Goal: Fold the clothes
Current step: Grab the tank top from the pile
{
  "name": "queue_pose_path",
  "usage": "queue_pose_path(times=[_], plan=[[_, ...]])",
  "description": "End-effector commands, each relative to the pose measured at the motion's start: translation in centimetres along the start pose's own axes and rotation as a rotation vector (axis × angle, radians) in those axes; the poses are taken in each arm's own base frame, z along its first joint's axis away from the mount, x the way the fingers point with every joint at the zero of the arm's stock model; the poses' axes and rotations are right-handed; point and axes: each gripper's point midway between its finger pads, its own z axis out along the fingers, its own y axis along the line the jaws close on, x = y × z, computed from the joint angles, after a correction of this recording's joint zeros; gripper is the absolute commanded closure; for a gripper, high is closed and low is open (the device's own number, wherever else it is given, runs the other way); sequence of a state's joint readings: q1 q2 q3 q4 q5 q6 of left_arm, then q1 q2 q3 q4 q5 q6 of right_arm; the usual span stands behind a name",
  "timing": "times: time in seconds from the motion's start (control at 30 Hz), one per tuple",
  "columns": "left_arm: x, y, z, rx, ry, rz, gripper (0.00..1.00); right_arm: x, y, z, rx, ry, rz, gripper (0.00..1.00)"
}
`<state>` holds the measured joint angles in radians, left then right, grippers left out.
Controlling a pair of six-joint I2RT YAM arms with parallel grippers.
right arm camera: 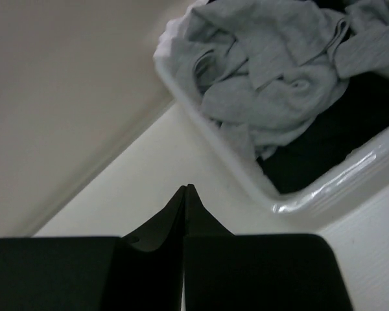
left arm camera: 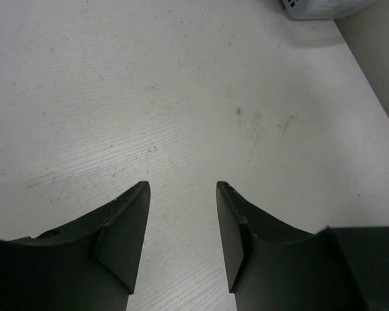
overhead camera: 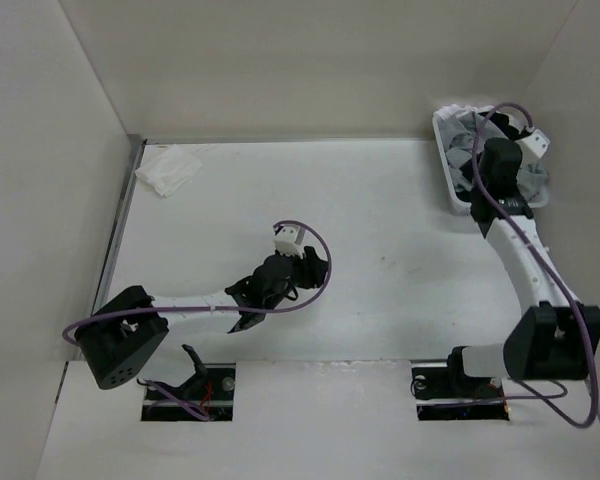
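Right gripper [right arm camera: 185,194]: together, empty, near the bin [right arm camera: 337,181].
Left gripper [left arm camera: 181,188]: apart, over the bench [left arm camera: 181,97].
Risk: I feared hauling the black garment [right arm camera: 330,129] out with the grey T-shirt [right arm camera: 272,84].

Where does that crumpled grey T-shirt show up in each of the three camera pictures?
Top external: the grey T-shirt lies crumpled in the white bin, upper right.
Left wrist: not visible; only a corner of the bin shows at the top right edge.
Right wrist: upper right, heaped over a black garment inside the bin.
Shared landmark: the white bin.
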<state>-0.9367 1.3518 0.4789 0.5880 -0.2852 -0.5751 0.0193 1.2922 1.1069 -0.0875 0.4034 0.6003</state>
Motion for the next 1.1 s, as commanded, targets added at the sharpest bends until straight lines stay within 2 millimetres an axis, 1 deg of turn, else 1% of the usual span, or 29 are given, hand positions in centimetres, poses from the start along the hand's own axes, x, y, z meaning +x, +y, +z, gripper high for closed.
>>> queue_pose_path(times=[0.0, 0.03, 0.07, 0.2, 0.23, 0.27, 0.3, 0.37, 0.4, 0.43, 0.53, 0.57, 0.6, 0.63, 0.67, 0.7, 0.73, 0.77, 0.8, 0.83, 0.9, 0.93, 0.97, 1.0, 1.03, 1.07], plan=[[-1.9, -0.3, 0.0, 0.028, -0.066, -0.023, 0.56, -0.4, -4.2, 6.6, 0.170, 0.069, -0.054, 0.91], [-2.0, -0.2, 0.0, 0.025, -0.067, -0.027, 0.55, -0.6, -4.8, 7.6, 0.191, 0.072, -0.057, 0.87], [-2.0, 0.0, 0.0, 0.022, -0.067, -0.031, 0.54, -0.6, -6.0, 9.7, 0.225, 0.086, -0.067, 0.78], [-2.1, 0.5, 0.1, 0.016, -0.073, -0.040, 0.51, -0.1, -8.8, 14.4, 0.289, 0.132, -0.106, 0.60], [-2.1, 0.6, 0.2, 0.014, -0.073, -0.040, 0.51, 0.2, -9.3, 15.2, 0.296, 0.144, -0.114, 0.58], [-1.9, 0.8, 0.3, 0.007, -0.068, -0.040, 0.51, 0.7, -10.0, 16.4, 0.302, 0.160, -0.126, 0.56], [-1.8, 0.9, 0.4, 0.005, -0.066, -0.040, 0.51, 1.0, -10.6, 17.1, 0.309, 0.170, -0.129, 0.54], [-1.6, 1.0, 0.6, 0.003, -0.064, -0.042, 0.51, 1.7, -11.5, 18.3, 0.324, 0.189, -0.127, 0.51], [-1.4, 1.0, 0.7, 0.003, -0.058, -0.041, 0.51, 1.8, -11.6, 18.6, 0.323, 0.193, -0.126, 0.51], [-1.3, 1.0, 0.8, 0.006, -0.051, -0.042, 0.51, 2.2, -11.9, 19.2, 0.324, 0.200, -0.120, 0.50], [-1.2, 1.1, 1.0, 0.008, -0.044, -0.048, 0.51, 2.6, -12.0, 20.2, 0.319, 0.201, -0.115, 0.50], [-1.2, 1.1, 1.0, 0.007, -0.046, -0.051, 0.51, 2.8, -12.0, 20.5, 0.321, 0.204, -0.115, 0.60], [-1.2, 1.1, 1.0, 0.009, -0.047, -0.053, 0.51, 2.9, -11.9, 20.6, 0.316, 0.204, -0.114, 0.73], [-1.2, 1.1, 1.1, 0.009, -0.046, -0.055, 0.51, 2.9, -11.7, 20.6, 0.313, 0.200, -0.113, 0.82], [-1.2, 1.1, 1.1, 0.011, -0.046, -0.055, 0.51, 2.4, -11.6, 20.5, 0.312, 0.187, -0.110, 0.92], [-1.2, 1.2, 1.1, 0.010, -0.044, -0.057, 0.51, 1.7, -11.2, 20.1, 0.306, 0.164, -0.100, 0.98], [-1.1, 1.2, 1.1, 0.011, -0.043, -0.057, 0.51, 0.5, -10.8, 19.5, 0.293, 0.125, -0.088, 1.00], [-1.2, 1.2, 1.2, 0.011, -0.043, -0.058, 0.51, -1.6, -9.4, 18.3, 0.256, 0.048, -0.081, 1.00], [-1.2, 1.1, 1.2, 0.011, -0.043, -0.060, 0.51, -3.1, -8.2, 17.3, 0.228, 0.003, -0.073, 1.00], [-1.1, 1.1, 1.2, 0.012, -0.042, -0.061, 0.51, -5.0, -6.4, 15.6, 0.191, -0.054, -0.063, 1.00], [-1.1, 1.1, 1.1, 0.016, -0.042, -0.063, 0.51, -7.4, -3.7, 12.8, 0.138, -0.110, -0.058, 1.00], [-1.1, 1.0, 1.1, 0.018, -0.043, -0.064, 0.51, -8.7, -1.8, 10.7, 0.097, -0.140, -0.055, 1.00], [-1.2, 0.9, 1.1, 0.020, -0.045, -0.065, 0.51, -9.6, -0.4, 9.0, 0.062, -0.165, -0.050, 1.00], [-1.3, 0.9, 1.1, 0.020, -0.046, -0.065, 0.51, -10.7, 1.4, 6.6, 0.020, -0.198, -0.044, 1.00], [-1.4, 0.9, 1.0, 0.022, -0.049, -0.068, 0.51, -11.5, 2.6, 4.8, -0.013, -0.218, -0.036, 1.00], [-1.4, 0.9, 1.0, 0.020, -0.052, -0.068, 0.51, -12.2, 4.3, 2.4, -0.064, -0.237, -0.026, 1.00]])
